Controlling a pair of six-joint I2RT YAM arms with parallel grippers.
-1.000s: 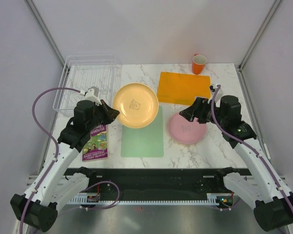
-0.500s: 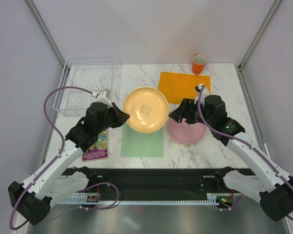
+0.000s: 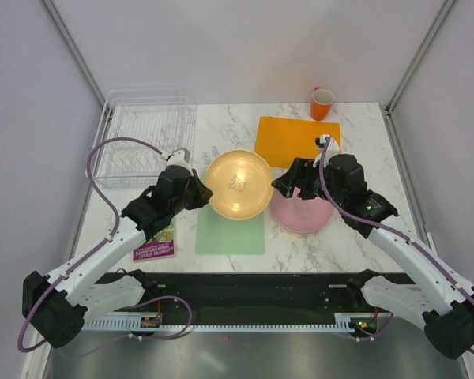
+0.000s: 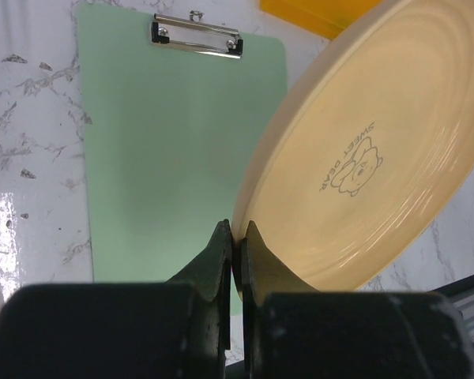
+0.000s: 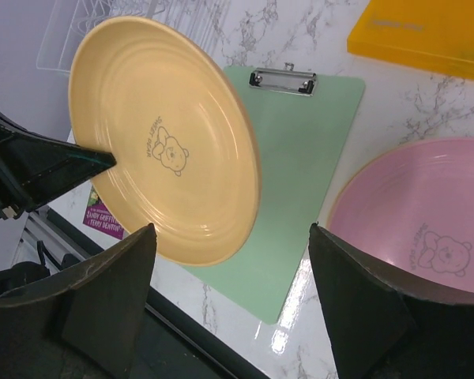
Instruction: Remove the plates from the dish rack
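Left gripper (image 4: 235,230) is clamped tight on the left rim of a yellow plate (image 3: 238,184), its two fingers pinching the edge from both sides, so that the plate hangs in the air clear of the table (image 3: 221,126). The plate is tilted, and its hollow face, with a small bear print at the middle, is turned toward the right arm. Below it on the table lies a green clipboard (image 3: 231,229) with its metal clip at the far end; the plate hangs over that far end. A booklet (image 3: 159,237) with a purple cover lies just to the left of the clipboard, partly under the left arm. The right gripper (image 5: 229,233) has its fingers spread wide and holds nothing. It hovers beside the yellow plate's right edge, with its wrist over the pink plate (image 5: 426,221). That plate lies flat on the table, face up, just to the right of the clipboard. Beyond it a flat orange board (image 3: 292,142) rests on the table. The dish rack (image 3: 142,142) stands at the far left corner, well apart from both plates. An orange mug (image 3: 322,103) stands upright at the far edge, behind the board.
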